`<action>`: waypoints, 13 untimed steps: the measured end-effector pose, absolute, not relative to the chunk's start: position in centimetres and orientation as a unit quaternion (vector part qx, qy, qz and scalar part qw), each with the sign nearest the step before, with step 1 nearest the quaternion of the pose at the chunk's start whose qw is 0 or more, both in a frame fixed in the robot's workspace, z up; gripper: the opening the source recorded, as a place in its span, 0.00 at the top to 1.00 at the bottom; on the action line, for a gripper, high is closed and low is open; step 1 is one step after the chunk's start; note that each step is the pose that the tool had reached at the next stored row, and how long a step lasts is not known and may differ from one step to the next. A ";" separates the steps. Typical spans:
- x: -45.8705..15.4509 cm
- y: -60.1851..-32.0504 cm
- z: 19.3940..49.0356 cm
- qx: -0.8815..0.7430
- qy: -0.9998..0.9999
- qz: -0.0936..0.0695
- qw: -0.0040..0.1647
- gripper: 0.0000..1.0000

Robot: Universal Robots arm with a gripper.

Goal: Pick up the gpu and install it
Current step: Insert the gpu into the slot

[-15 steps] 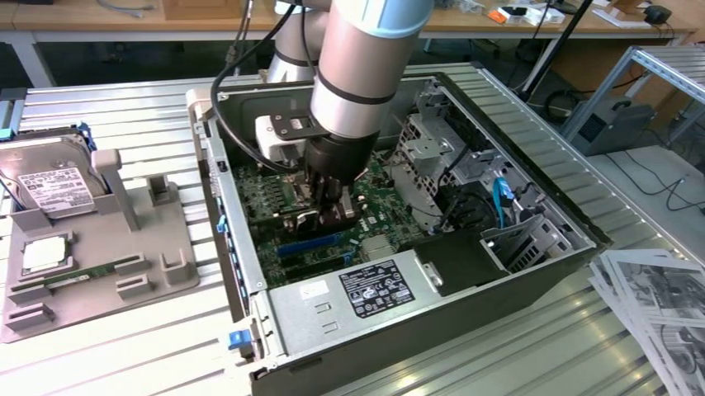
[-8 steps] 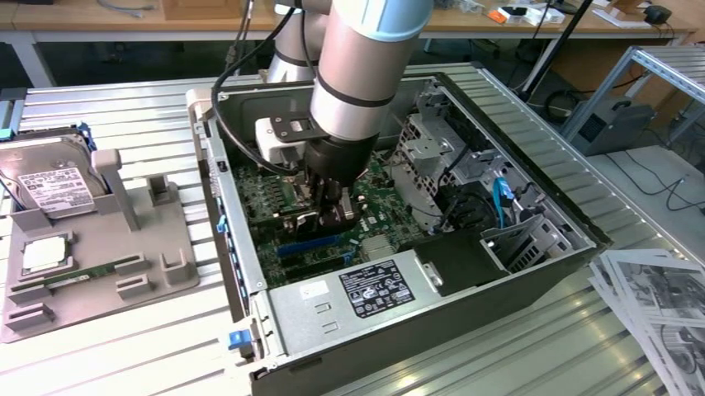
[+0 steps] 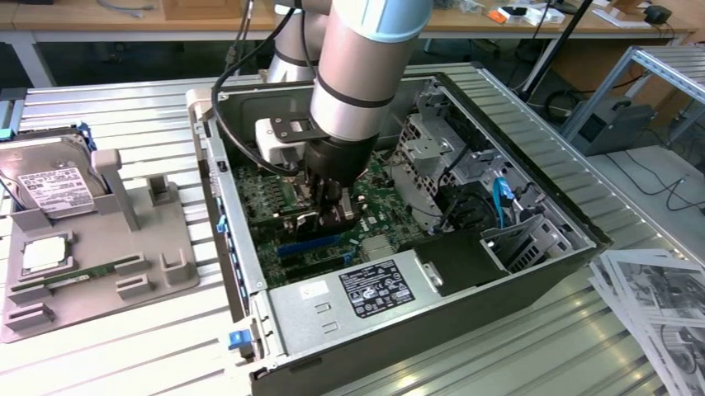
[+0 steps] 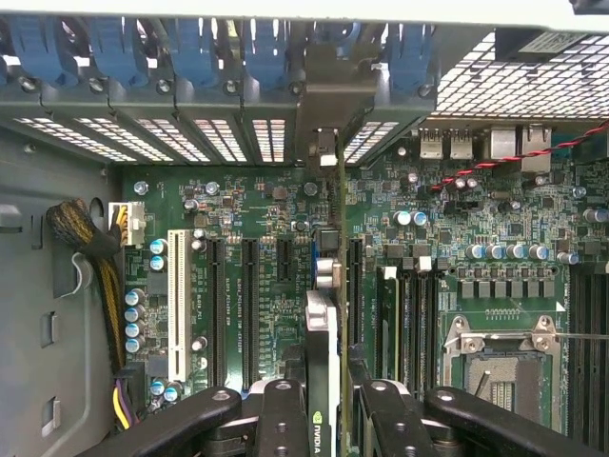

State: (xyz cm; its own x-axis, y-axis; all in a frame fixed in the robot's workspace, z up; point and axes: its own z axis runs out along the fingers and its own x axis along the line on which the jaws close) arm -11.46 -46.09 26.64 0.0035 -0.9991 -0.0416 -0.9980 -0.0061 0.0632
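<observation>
The gpu [image 4: 322,328] is held edge-on between the jaws of the gripper [image 4: 333,409], which are closed narrowly on it. The card is located inside the open computer case [image 3: 237,247], directly over the expansion slots [image 4: 249,295] of the motherboard [image 4: 238,205]. Whether it is seated cannot be told.
</observation>
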 end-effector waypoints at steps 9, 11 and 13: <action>-11.5 -46.1 26.6 0.708 -0.705 -0.037 0.008 0.73; -11.5 -46.1 26.6 0.708 -0.705 -0.037 0.008 0.73; -11.5 -46.1 26.7 0.708 -0.705 -0.037 0.008 0.73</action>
